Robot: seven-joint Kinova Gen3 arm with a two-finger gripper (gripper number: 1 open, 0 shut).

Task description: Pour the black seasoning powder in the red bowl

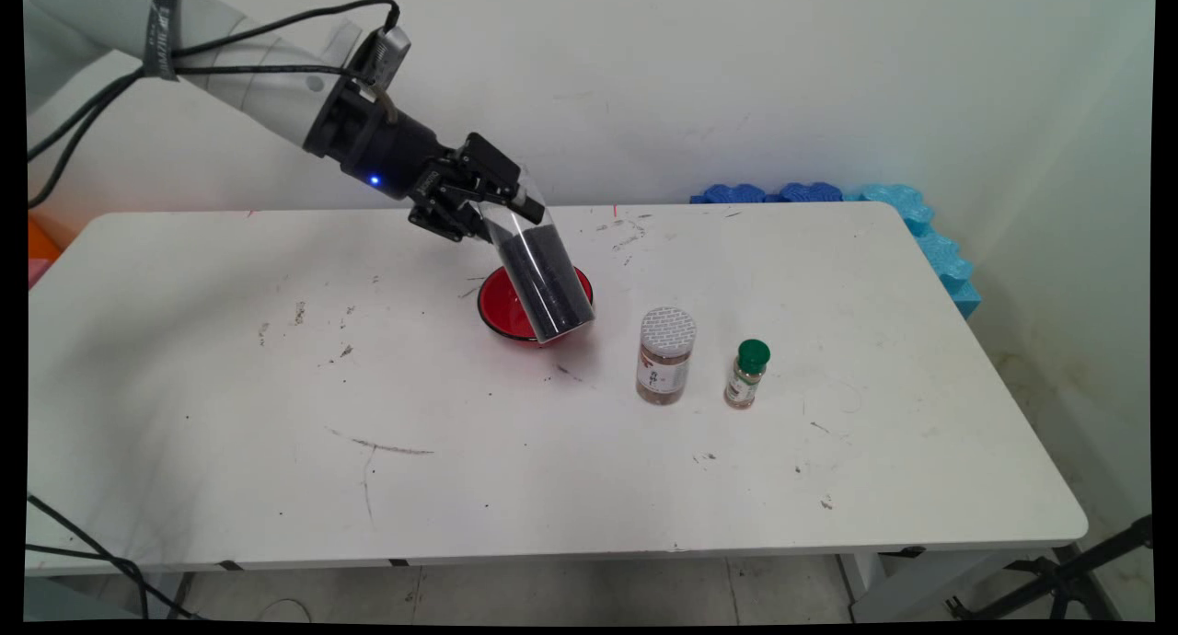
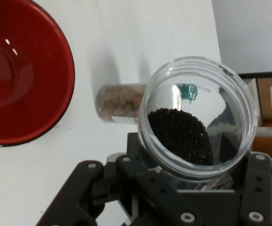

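- Main view: the arm [image 1: 267,83] reaches in from the upper left, black cables [image 1: 101,101] hanging off it, and its jaws [image 1: 502,202] are pinching a clear jar [image 1: 543,271] near the jar's open upper end.
- The jar is tilted, its top toward the jaws and its closed bottom down to the right. It is held in the air in front of a red bowl [image 1: 502,308], and covers much of that bowl from here.
- The lower part of the jar is packed with black grains [image 1: 548,281]; the stretch near the jaws is clear.
- The bowl sits on the white counter [image 1: 276,414] about mid-width, toward the far side.
- To the right of the bowl stands a spice jar [image 1: 664,355] with a patterned grey lid and brownish contents, upright.
- Just beside that, further right, is a small bottle [image 1: 746,374] with a green cap, also upright; the two stand apart, not touching.
- Blue foam pieces [image 1: 920,225] lie behind the counter's far right corner, against the wall.
- Hand view: the jar's round open mouth [image 2: 199,115] faces the camera, with the black linkage [image 2: 173,197] closed around it from below.
- The black grains [image 2: 180,136] lie heaped inside, deep in the jar.
- The bowl [image 2: 22,70] fills the upper left, and its inside looks empty and glossy.
- The spice jar [image 2: 119,103] shows between bowl and jar, partly hidden by the rim; a green smear [image 2: 188,91] seen through the glass is probably the bottle's cap.
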